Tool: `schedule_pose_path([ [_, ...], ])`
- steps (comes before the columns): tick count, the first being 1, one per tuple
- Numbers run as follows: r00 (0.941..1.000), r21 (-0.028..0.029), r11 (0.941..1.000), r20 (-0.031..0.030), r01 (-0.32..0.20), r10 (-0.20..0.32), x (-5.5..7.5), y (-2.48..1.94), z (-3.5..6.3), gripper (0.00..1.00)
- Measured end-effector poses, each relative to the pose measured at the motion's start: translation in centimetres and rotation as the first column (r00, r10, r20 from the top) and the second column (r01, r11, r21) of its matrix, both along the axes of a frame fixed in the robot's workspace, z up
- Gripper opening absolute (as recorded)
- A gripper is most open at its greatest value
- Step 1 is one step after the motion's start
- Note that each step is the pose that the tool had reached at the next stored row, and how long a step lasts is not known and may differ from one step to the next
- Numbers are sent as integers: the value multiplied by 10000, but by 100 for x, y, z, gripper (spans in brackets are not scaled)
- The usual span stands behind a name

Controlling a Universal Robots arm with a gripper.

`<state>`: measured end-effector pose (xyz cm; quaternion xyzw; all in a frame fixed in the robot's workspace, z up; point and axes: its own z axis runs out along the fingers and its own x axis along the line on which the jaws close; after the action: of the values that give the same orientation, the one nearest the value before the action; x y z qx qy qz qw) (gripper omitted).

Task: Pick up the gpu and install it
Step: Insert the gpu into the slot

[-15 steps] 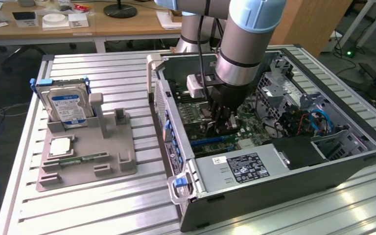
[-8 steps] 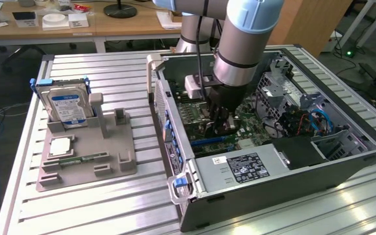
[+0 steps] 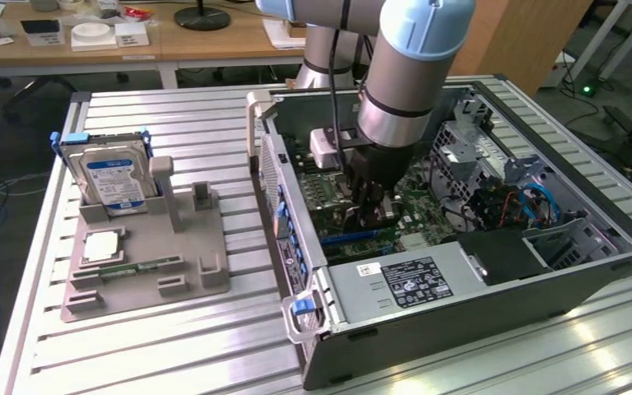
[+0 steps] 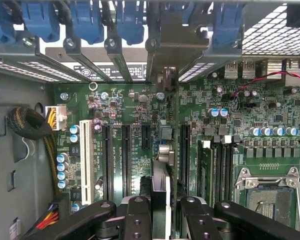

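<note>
I see the gpu (image 4: 162, 165) edge-on in the wrist view, a thin dark card standing upright between my fingers (image 4: 137, 220). Its silver end bracket (image 4: 162, 47) lines up with the rear slot openings of the case. My gripper (image 4: 161, 207) is shut on the gpu, which sits over the motherboard (image 4: 130, 110) between two black expansion slots (image 4: 126, 155). Whether the card's edge is seated in a slot is hidden. In the exterior view my gripper (image 3: 371, 216) reaches low into the open computer case (image 3: 579, 271), just above the green board.
On a grey fixture (image 3: 141, 271) at the exterior view's left stand a silver hard drive with a blue label (image 3: 113, 181), a square processor chip (image 3: 102, 245) and a green memory stick (image 3: 135, 267). The case holds a power supply (image 3: 404, 280), a white slot (image 4: 85, 155) and a processor socket (image 4: 265, 195).
</note>
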<state>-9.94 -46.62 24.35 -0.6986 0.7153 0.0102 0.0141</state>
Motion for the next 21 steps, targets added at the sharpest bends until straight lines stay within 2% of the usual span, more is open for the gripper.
schedule_pose_path([
  [12,10000,2,10000,1,4,-4,-5,24,-29,27],
  [21,10000,2,10000,1,2,-2,-5,27,-32,27],
])
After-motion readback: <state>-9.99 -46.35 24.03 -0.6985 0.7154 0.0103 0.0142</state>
